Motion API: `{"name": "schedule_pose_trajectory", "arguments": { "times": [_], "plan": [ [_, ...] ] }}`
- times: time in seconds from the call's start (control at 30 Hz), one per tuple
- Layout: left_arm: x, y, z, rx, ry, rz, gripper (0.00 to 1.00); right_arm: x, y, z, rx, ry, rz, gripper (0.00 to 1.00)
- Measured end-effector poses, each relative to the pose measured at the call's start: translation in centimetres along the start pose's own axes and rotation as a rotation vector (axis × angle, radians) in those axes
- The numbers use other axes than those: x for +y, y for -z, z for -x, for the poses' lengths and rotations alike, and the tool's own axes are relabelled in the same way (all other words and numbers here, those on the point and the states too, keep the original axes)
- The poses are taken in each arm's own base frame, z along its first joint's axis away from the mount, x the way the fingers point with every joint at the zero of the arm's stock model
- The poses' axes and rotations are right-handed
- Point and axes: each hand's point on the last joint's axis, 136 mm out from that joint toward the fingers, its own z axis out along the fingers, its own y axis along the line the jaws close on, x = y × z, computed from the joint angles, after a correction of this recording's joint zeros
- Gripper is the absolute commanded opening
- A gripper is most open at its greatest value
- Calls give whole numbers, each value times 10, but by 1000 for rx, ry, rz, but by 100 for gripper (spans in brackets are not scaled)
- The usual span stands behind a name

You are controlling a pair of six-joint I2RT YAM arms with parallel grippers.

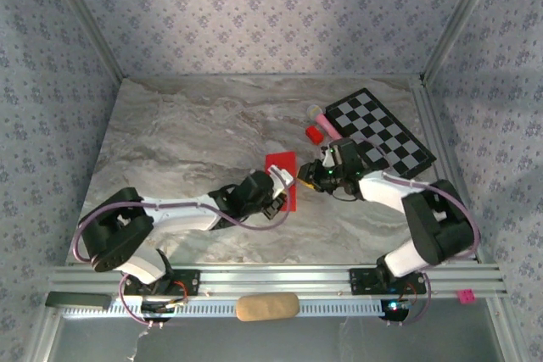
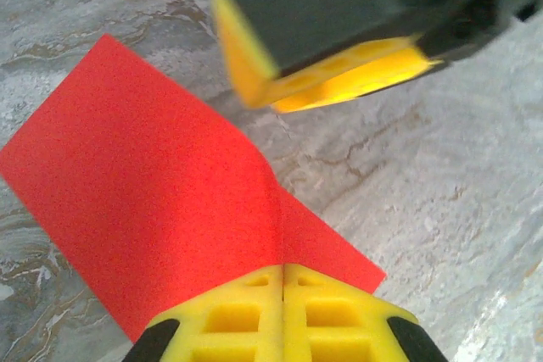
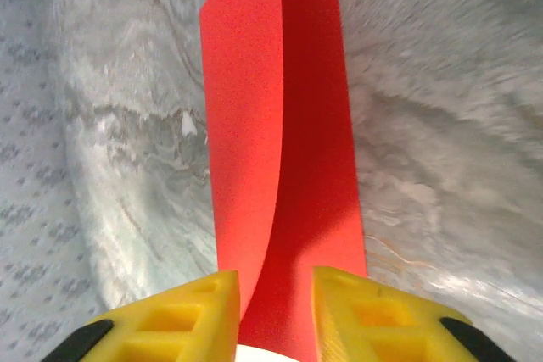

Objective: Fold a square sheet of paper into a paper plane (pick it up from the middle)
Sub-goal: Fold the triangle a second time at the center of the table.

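My 2 arms reach inward, elbows low, and meet near the middle of the table (image 1: 170,142). My left gripper (image 2: 282,270) is pinched tight on the near edge of the square sheet of paper (image 2: 153,201) (creased, 1 flap lifting). My right gripper (image 3: 276,294) stands partly apart, the sheet's edge just beyond its fingers.

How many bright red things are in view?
2: the creased paper mid-table in the left gripper, and a small block near the checkerboard. None seem hidden.
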Motion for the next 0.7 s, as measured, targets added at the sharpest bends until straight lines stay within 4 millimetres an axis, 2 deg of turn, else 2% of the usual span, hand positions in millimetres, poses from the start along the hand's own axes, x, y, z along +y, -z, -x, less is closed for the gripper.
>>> {"name": "schedule_pose_trajectory", "arguments": {
  "times": [0.13, 0.3, 0.47, 0.57, 0.7],
  "plan": [
    [-3, 0, -1, 16, 121, -76, 0, -7, 22, 1, -100, 54, -55, 33],
    [-15, -5, -5, 55, 234, -158, 0, -10, 38, -6, -119, 99, -92, 21],
    [-21, -13, -12, 94, 337, -195, 0, -14, 28, -27, -26, 101, -79, 9],
    [-22, -15, -11, 95, 382, -200, 0, -17, 16, -47, 51, 107, -80, 5],
    [-22, -15, -6, 77, 425, -206, 0, -19, 3, -62, 108, 106, -81, 3]
  ]
}}
